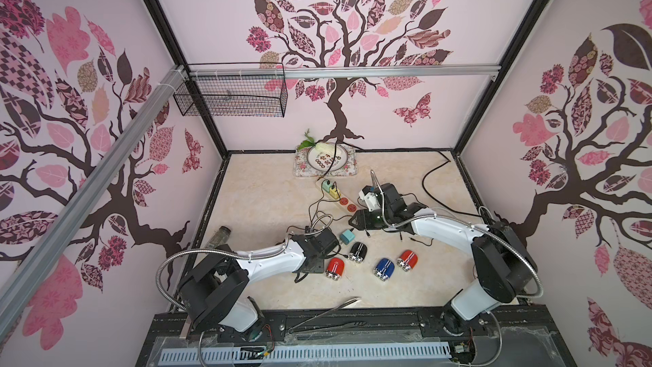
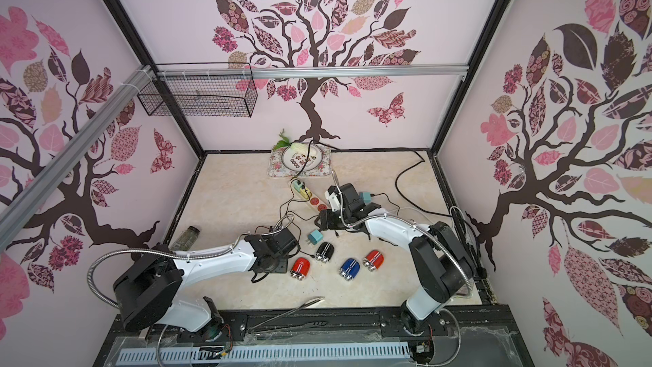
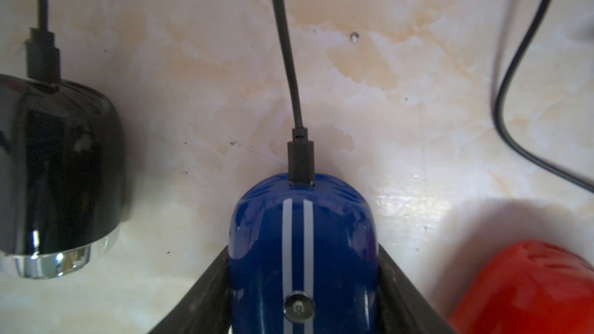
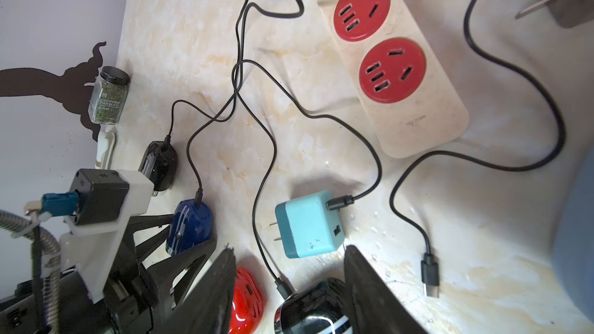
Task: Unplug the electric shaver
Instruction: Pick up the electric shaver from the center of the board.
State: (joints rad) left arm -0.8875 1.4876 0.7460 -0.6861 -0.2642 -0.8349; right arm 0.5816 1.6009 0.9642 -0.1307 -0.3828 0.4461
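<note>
In the left wrist view a blue electric shaver (image 3: 337, 252) with two white stripes lies on the marble table. My left gripper (image 3: 302, 249) is shut on it, both black fingers (image 3: 212, 271) against its sides. A black plug (image 3: 300, 159) sits in the socket at its end, and its cable (image 3: 286, 43) runs away across the table. The right wrist view shows the same blue shaver (image 4: 189, 226) in that grip. My right gripper (image 4: 289, 252) is open over a black striped shaver (image 4: 308, 310), which has its own plug (image 4: 284, 287) in it. In both top views the left gripper (image 1: 310, 264) is low near the table's front.
A teal adapter (image 4: 310, 224) lies unplugged ahead of the right jaws. Beyond it is a beige power strip (image 4: 418, 117) with red sockets. A red shaver (image 4: 246, 300), a second black shaver (image 4: 160, 162), a parsley jar (image 4: 107, 97) and a loose cable end (image 4: 430, 271) lie around. Tongs (image 1: 324, 312) rest at the front edge.
</note>
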